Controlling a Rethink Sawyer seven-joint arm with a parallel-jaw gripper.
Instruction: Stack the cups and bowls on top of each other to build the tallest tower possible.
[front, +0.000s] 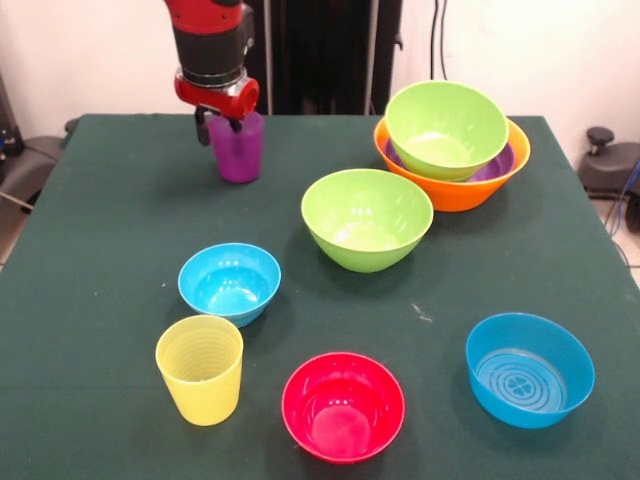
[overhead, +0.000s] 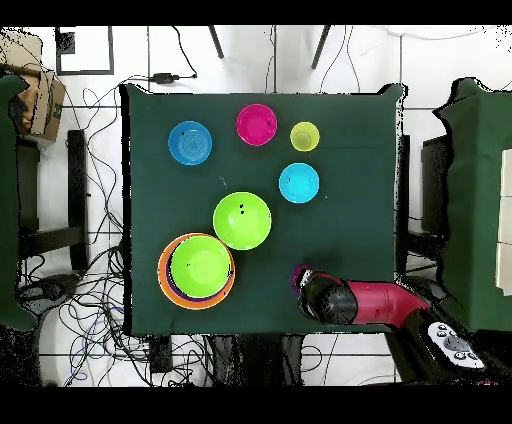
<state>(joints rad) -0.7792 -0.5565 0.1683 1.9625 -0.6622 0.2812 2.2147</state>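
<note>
Your gripper (front: 222, 120) sits at the rim of the purple cup (front: 239, 150) at the table's (front: 90, 260) far left in the front view, fingers straddling the rim, though you cannot tell whether they pinch it. The tower (front: 455, 160) stands far right: orange bowl (front: 450, 190), purple bowl (front: 495, 168), green bowl (front: 445, 128). The yellow cup (front: 200, 368) stands near left.

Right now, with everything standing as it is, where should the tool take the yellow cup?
Take the yellow cup by its rim from straight above, one finger inside the open mouth. It stands upright, and the blue bowl sits close behind, so a side approach looks cramped.
</note>
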